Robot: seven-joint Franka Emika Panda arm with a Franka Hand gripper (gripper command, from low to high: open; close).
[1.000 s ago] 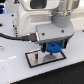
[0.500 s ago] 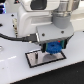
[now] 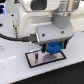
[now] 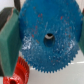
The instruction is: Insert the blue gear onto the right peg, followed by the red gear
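My gripper (image 3: 53, 46) is shut on the blue gear (image 3: 53, 49) and holds it flat just above the right part of the black-edged grey plate (image 3: 36, 59). In the wrist view the blue gear (image 4: 47, 30) fills most of the picture between my green-padded fingers (image 4: 7, 42), with its dark centre hole showing. The red gear (image 4: 20, 70) lies beside and below the blue gear's rim there. It is mostly hidden in the exterior view. The right peg is hidden by the gear and the gripper.
The plate sits on a white table (image 3: 20, 72). The arm's white body (image 3: 35, 20) and a black cable (image 3: 15, 37) hang over the exterior view's left of the plate.
The gripper with the blue gear has barely moved, perhaps slightly lower over the plate.
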